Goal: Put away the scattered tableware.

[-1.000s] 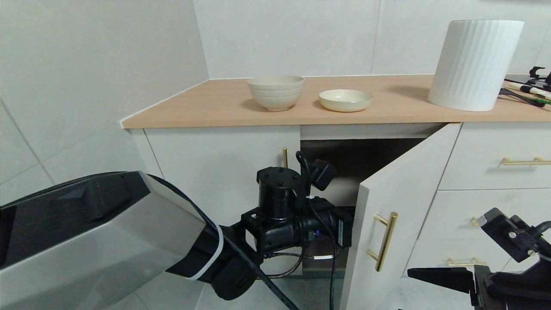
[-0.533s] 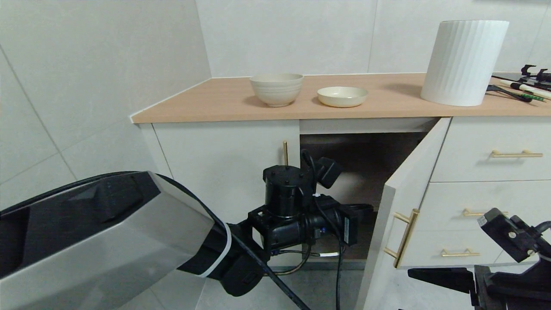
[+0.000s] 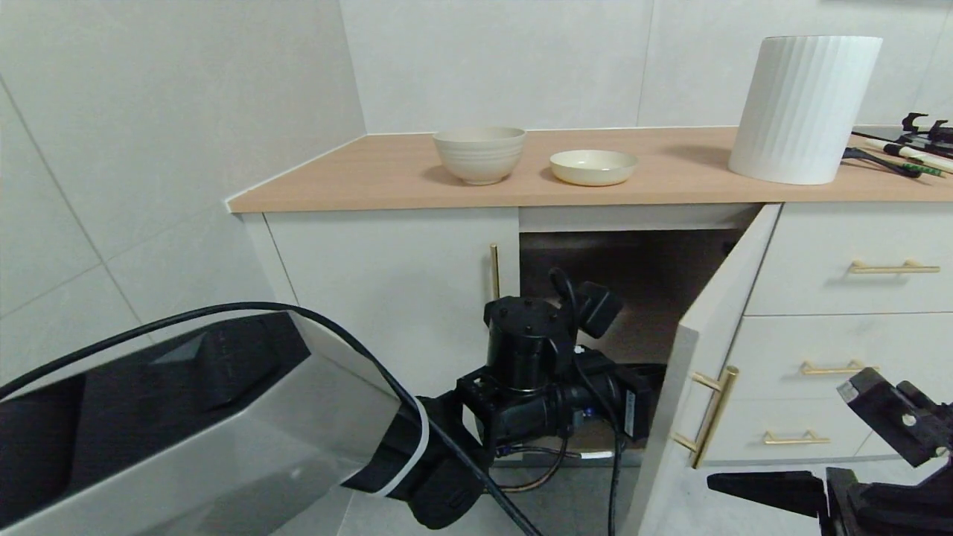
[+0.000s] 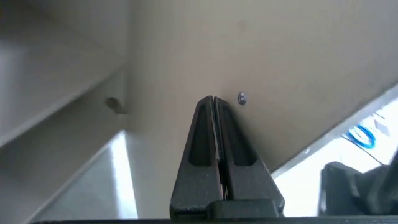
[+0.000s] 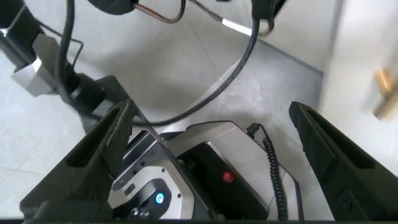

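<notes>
Now the closed left gripper has pushed the white cabinet door wider, with the beige ribbed bowl and shallow cream dish on the wooden table above it.

Your head camera sits high and looks forward and down, taking in the table from a middle distance and the open cabinet door below it. Your left wrist camera looks along its end effector, close up to a pale cabinet panel. Your right wrist camera faces down past its end effector at the floor, and shares the door's brass handle with the head view.
</notes>
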Robot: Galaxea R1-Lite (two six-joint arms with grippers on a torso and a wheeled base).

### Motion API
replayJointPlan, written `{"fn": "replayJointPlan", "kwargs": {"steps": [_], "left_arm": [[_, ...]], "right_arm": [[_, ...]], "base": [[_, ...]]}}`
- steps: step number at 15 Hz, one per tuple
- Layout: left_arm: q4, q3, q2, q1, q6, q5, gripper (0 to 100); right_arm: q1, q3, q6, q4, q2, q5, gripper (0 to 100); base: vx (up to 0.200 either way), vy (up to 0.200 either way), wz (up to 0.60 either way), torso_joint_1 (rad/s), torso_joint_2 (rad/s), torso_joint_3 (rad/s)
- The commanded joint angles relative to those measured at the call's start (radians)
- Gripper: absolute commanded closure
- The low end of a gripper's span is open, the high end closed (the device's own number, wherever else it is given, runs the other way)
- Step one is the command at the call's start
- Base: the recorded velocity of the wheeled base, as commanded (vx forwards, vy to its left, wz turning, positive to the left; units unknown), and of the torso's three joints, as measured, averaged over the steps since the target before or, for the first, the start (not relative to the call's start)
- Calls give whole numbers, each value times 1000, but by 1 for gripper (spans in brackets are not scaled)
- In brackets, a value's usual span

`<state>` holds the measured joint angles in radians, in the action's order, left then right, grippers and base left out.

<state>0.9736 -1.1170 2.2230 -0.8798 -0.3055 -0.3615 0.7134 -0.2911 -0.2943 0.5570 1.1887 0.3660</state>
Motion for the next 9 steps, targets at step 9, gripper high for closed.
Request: {"fn": "replayJointPlan", "kwargs": {"steps": [9], "left_arm": [[74, 238, -236, 61, -78, -234, 100]], "right_arm": [[6, 41, 9, -8, -92, 215, 0]], "base": [[0, 0, 0, 0, 0, 0]]}}
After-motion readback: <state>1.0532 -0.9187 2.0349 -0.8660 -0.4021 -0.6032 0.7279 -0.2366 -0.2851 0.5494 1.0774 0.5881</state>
